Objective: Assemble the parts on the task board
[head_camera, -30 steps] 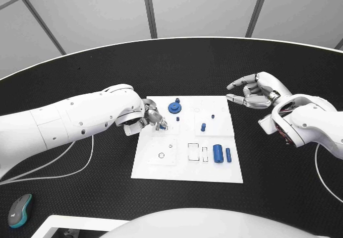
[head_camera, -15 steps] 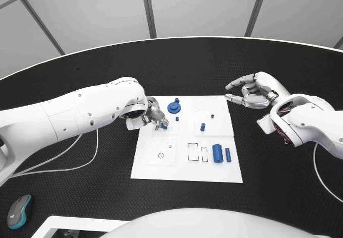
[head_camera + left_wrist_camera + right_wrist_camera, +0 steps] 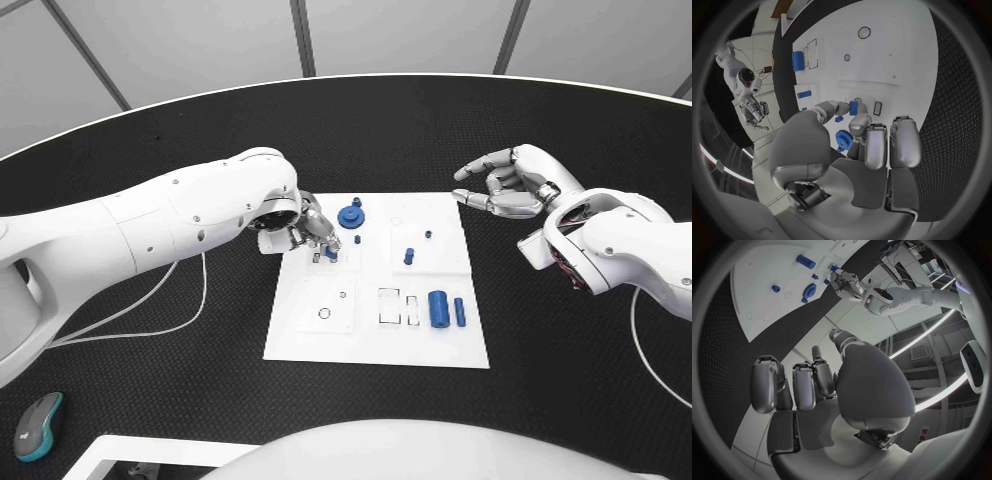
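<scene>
Left fingers: a small blue peg (image 3: pixel 853 107) was pinched between the fingertips (image 3: pixel 859 121) of the left hand (image 3: pixel 307 236), low over the task board (image 3: pixel 368 335) near its left edge.
Right fingers: the right hand (image 3: pixel 508 186) was held off the board's far right corner, fingers curled loosely, nothing gripped.
Parts seated: a blue gear (image 3: pixel 351 217) with a post beside it and a short blue pin (image 3: pixel 410 256) were seen standing upright in the far half of the board.
Parts loose: a thick blue cylinder (image 3: pixel 438 309) and a slim blue rod (image 3: pixel 460 312) were seen lying flat on the near half.
Open sockets: a ring outline (image 3: pixel 326 314) and a rectangular slot (image 3: pixel 391 306) were left unfilled.
Progress: the assembly was judged partly done; the held peg and both lying pieces remained to be placed.
</scene>
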You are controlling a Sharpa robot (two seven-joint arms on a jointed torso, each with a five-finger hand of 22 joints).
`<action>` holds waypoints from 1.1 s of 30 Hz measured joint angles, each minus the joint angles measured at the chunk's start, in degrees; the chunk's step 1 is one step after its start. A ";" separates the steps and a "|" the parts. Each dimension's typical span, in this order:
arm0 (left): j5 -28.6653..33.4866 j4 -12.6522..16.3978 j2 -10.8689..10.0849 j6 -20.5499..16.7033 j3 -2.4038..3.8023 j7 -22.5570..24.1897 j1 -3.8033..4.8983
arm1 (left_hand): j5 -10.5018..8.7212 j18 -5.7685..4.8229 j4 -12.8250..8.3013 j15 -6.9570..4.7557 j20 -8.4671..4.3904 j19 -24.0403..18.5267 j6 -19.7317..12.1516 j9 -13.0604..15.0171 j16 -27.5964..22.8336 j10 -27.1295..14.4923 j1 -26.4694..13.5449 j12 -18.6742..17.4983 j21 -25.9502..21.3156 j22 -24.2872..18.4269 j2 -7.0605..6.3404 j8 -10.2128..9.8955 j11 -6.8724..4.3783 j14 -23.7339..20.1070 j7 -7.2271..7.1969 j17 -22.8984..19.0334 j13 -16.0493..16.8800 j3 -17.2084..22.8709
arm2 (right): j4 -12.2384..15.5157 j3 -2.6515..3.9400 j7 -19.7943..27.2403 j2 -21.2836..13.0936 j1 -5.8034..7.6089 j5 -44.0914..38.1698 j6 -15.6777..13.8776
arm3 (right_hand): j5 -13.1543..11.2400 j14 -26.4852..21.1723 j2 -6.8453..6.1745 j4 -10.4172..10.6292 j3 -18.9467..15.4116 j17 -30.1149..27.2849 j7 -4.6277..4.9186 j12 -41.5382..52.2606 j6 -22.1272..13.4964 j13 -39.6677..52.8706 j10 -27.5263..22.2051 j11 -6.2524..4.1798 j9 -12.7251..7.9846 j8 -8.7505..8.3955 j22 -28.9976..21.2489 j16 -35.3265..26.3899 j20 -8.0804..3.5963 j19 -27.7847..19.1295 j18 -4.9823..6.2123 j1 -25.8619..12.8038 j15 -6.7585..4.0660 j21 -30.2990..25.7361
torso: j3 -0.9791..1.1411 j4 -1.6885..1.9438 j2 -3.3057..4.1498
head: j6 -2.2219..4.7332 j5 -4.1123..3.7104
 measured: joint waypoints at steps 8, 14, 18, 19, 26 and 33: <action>-0.15 -0.85 0.99 0.47 0.00 0.00 0.08 | -0.03 0.00 0.00 0.00 0.00 0.00 0.00 -0.10 0.00 0.00 0.00 0.00 0.00 -0.01 0.00 0.00 0.00 0.00 0.00 -0.01 0.15 0.00 | -0.06 0.00 -0.01 0.10 0.00 0.00 0.01 | 0.00 0.00 0.00 0.00 0.00 0.03 0.00 0.00 0.00 0.00 0.00 0.00 0.00 0.00 0.00 0.00 0.00 0.00 0.00 0.00 0.00 0.00 | 0.00 0.07 0.01 | -0.09 -0.01; -0.75 -1.72 1.66 0.57 -0.01 0.00 0.10 | -0.02 0.00 0.00 0.00 0.00 0.00 0.00 -0.09 0.00 0.00 0.00 0.00 0.00 -0.01 0.00 -0.01 0.00 0.00 0.00 -0.01 0.14 0.00 | -0.05 -0.01 -0.03 0.11 0.00 0.00 0.00 | 0.00 0.00 0.00 0.00 0.00 0.03 0.00 0.00 0.00 0.00 0.00 0.00 0.00 0.00 0.00 0.00 0.00 0.00 0.00 0.00 0.00 0.00 | 0.00 0.10 0.03 | -0.20 -0.04; -1.00 -2.25 1.97 0.83 -0.01 0.00 0.10 | 0.16 0.00 0.00 0.01 0.00 -0.01 0.00 -0.07 0.00 0.00 0.00 0.00 0.00 -0.01 0.00 -0.02 0.00 0.00 0.00 -0.01 0.14 0.00 | -0.07 -0.01 -0.03 0.16 0.00 0.00 0.00 | 0.00 0.00 0.00 0.00 0.00 0.02 0.00 0.00 0.00 0.00 0.00 0.00 0.00 0.00 0.00 0.00 0.00 0.00 0.00 0.00 0.00 0.00 | -0.02 0.14 0.03 | -0.26 -0.05; -1.04 -2.35 2.03 0.90 -0.01 0.00 0.10 | 0.16 0.00 0.00 0.01 0.00 0.00 0.00 -0.06 0.00 0.00 0.00 0.00 0.00 -0.01 0.00 -0.02 0.00 0.00 0.00 -0.01 0.14 0.00 | -0.08 -0.01 -0.03 0.18 0.00 0.00 -0.01 | 0.00 0.00 0.00 0.00 0.00 0.02 0.00 0.00 0.00 0.00 0.00 0.00 0.00 0.00 0.00 0.00 0.00 0.00 0.00 0.00 0.00 0.00 | -0.03 0.13 0.03 | -0.29 -0.04; -1.61 -2.72 2.25 1.76 -0.01 0.00 0.12 | 0.16 0.00 0.00 -0.11 0.01 -0.01 0.00 -0.05 0.00 0.01 0.00 0.00 0.00 -0.01 0.00 -0.09 0.00 -0.14 0.00 -0.01 0.14 0.00 | -0.10 -0.01 -0.01 0.21 -0.01 0.00 -0.01 | 0.00 0.00 0.00 0.00 0.00 0.02 0.00 0.00 0.00 0.00 0.00 0.00 0.00 0.00 0.00 0.00 0.00 0.00 0.00 0.00 0.00 0.00 | -0.02 0.07 0.01 | -0.36 0.06; -1.74 -2.85 2.35 2.87 -0.01 0.00 0.13 | 0.17 0.00 0.00 -0.13 0.01 -0.01 0.00 -0.06 0.00 0.01 0.00 0.00 0.00 0.08 0.00 -0.29 0.00 -0.32 0.00 -0.01 0.14 -0.01 | -0.10 -0.01 -0.03 0.21 -0.01 0.00 -0.01 | 0.00 0.00 0.00 0.00 0.00 0.01 0.00 0.00 0.00 0.00 0.00 0.00 0.00 0.00 0.00 0.00 0.00 0.00 0.00 0.00 0.00 0.00 | -0.02 0.07 0.01 | -0.46 0.07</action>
